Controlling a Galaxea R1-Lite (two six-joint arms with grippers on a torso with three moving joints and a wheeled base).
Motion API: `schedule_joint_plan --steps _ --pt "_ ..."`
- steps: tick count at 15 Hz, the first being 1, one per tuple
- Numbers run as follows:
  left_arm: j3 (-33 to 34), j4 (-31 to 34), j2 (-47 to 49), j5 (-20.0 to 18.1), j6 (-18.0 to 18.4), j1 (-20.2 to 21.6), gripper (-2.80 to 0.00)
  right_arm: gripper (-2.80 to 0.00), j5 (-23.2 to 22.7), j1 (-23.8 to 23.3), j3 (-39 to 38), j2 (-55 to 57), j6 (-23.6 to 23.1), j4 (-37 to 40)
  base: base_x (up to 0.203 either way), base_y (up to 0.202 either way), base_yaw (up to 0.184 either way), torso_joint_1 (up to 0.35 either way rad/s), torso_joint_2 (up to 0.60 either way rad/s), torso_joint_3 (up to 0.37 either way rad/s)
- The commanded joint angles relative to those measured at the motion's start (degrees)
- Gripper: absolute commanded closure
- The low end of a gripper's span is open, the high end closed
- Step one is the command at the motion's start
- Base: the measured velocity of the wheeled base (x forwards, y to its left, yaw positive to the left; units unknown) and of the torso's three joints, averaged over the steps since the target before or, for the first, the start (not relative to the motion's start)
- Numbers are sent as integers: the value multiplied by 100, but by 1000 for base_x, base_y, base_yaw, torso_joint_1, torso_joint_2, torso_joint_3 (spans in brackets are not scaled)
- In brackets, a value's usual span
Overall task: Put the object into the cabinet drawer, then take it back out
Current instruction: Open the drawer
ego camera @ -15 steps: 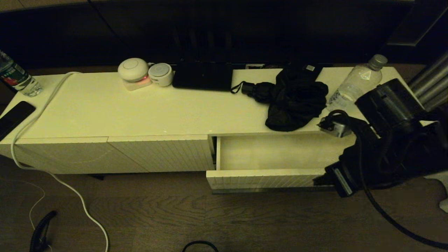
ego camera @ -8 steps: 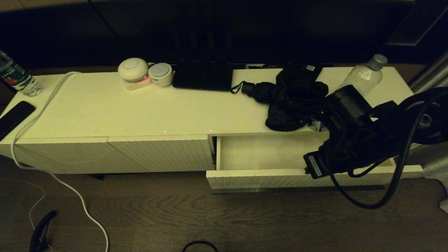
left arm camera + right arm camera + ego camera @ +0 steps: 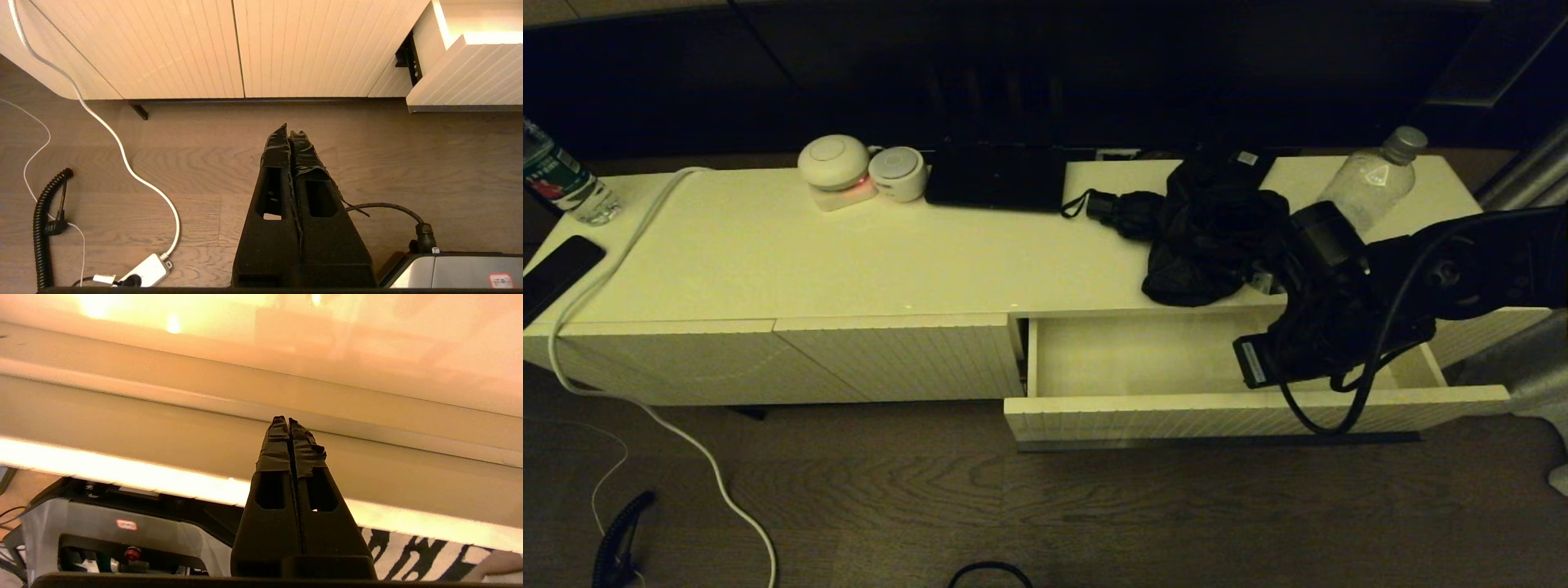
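Hanging over the open drawer (image 3: 1143, 404), the right gripper (image 3: 289, 421) has its fingers pressed together, empty. Low above the floor (image 3: 408, 163), the left gripper (image 3: 289, 132) is closed too.

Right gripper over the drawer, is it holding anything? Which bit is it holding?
Nothing. The right gripper is shut with empty fingers above the open cabinet drawer. The left gripper is shut and empty too.

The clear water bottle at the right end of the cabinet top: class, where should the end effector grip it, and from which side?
Grip the water bottle around its clear body, below the grey cap. It appears to stand upright, so its round sides suit a level pinch. Come from the front right, where the right end effector, fingers shut, sits over the open cabinet drawer; the black bundle crowds the bottle's left.
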State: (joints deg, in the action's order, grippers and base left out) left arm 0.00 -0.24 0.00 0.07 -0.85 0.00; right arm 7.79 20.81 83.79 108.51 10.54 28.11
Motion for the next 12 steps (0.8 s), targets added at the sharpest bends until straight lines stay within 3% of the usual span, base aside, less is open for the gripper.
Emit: schedule_joint_plan --steps 1,6,12 --pt "0 -3 -9 1 -3 0 0 0 -5 -42 -19 41 9 75 0 0 0 0 0 0" --pt "2 -2 0 1 -3 0 0 0 -9 -4 -11 30 9 989 0 0 0 0 0 0" --pt "0 -2 -9 1 -3 0 0 0 -31 83 -40 118 59 1550 0 0 0 0 0 0"
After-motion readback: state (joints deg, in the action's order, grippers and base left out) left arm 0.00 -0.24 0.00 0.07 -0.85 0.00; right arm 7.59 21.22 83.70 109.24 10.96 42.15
